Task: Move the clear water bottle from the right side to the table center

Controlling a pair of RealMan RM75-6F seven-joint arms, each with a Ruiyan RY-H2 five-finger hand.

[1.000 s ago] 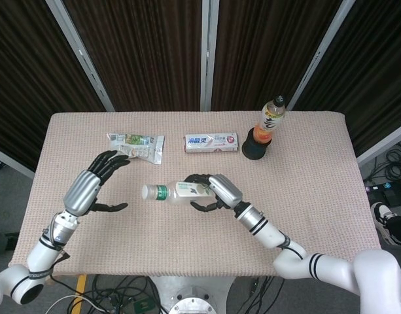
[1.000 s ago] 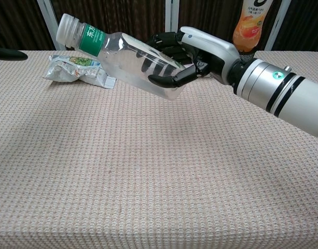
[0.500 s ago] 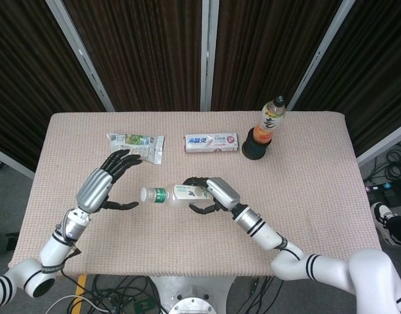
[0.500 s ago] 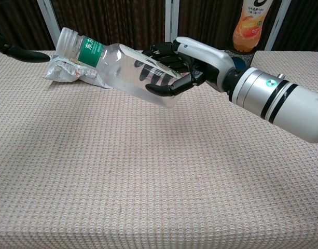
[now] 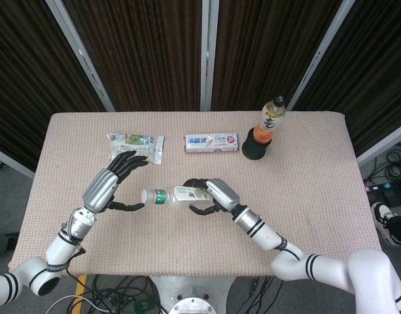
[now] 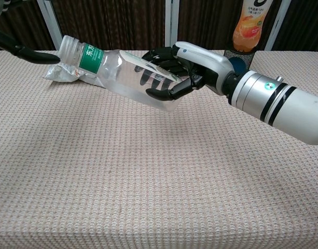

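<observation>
- I am holding the clear water bottle (image 5: 171, 195) in my right hand (image 5: 213, 194), fingers wrapped around the lower half of its body near the middle of the head view.
- The bottle is lying nearly sideways, with its white cap (image 6: 69, 44) pointing toward the left of the frame and tipped slightly upward in the chest view.
- In the chest view the bottle (image 6: 122, 71) is showing its green label band just behind the cap, and my dark fingers (image 6: 166, 92) are showing through the clear plastic.
- The bottle appears to be lifted off the table (image 5: 318, 196), though from the chest view I cannot tell whether its base is touching the cloth.
- My left hand (image 5: 112, 186) is hanging spread wide and holding nothing, in the left-centre of the head view, its thumb tip near the bottle's cap but apart from it.
- A snack packet (image 5: 136, 144) is lying in the upper left of the table, just beyond my left fingertips.
- A toothpaste box (image 5: 211, 142) is lying flat at the upper centre of the table.
- An orange drink bottle (image 5: 270, 121) is standing upright in a black holder (image 5: 255, 148) in the upper right, well apart from my right hand.
</observation>
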